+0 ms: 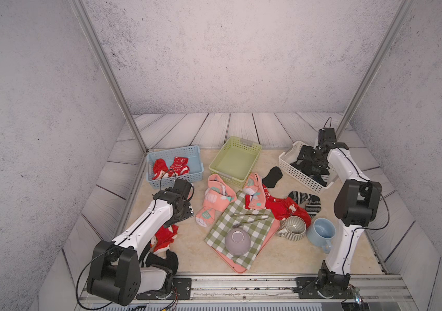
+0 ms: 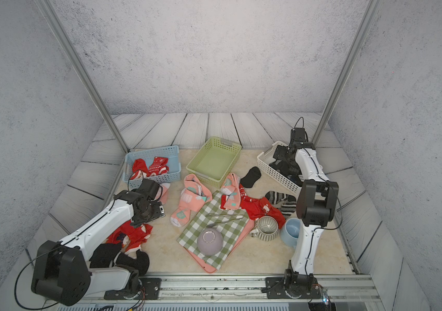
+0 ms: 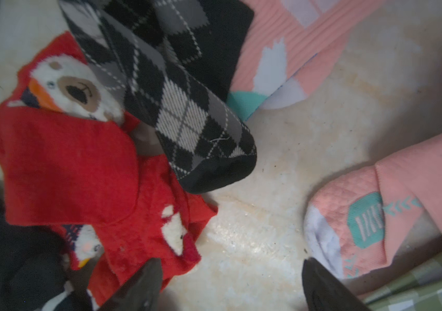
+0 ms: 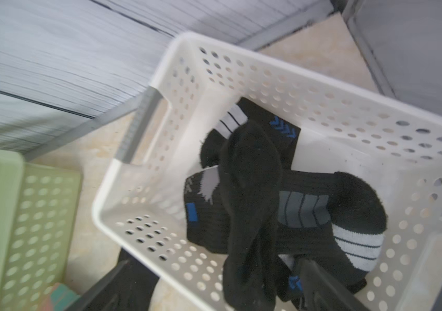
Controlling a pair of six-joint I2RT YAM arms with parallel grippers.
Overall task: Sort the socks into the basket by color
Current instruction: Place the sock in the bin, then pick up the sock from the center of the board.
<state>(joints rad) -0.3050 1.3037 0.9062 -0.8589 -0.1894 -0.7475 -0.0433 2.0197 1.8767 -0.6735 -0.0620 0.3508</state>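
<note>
The pale, stone-look worktop point(image 1: 268, 258) carries three perforated plastic baskets along its far edge. The blue basket point(image 1: 197, 172) holds fuzzy red socks point(image 1: 175, 167) with white prints. The green basket point(image 1: 241, 142) stands in the middle. The white basket point(image 4: 268, 78) holds ribbed black socks point(image 4: 303, 210) marked grey, white and blue.

Nearer lies a flat pink tray point(image 1: 237, 268) under a green-and-white checked cloth point(image 1: 244, 229).

The right tool point(image 4: 213, 265) hangs over the white basket, jaws wide. A plain black sock point(image 4: 249, 188) droops limp between them onto the pile; whether it touches a finger I cannot tell.

The left tool point(image 3: 230, 272) hovers low, jaws wide and gripping nothing. It sits between fleecy red socks point(image 3: 79, 167) with a bear face and a quilted pink sock point(image 3: 349, 223). An argyle sock point(image 3: 182, 113) lies across the fleecy red ones.

Loose mid-worktop are soft pink socks point(image 1: 215, 198), a red heap point(image 1: 285, 208), a striped sock point(image 1: 307, 202) and a small black sock point(image 1: 272, 176).

On the cloth sit an upturned round grey bowl point(image 1: 237, 242) and thin metal tongs point(image 1: 250, 216). Beside the tray stand a ribbed mug point(image 1: 293, 229) and a smooth blue mug point(image 1: 320, 233).
</note>
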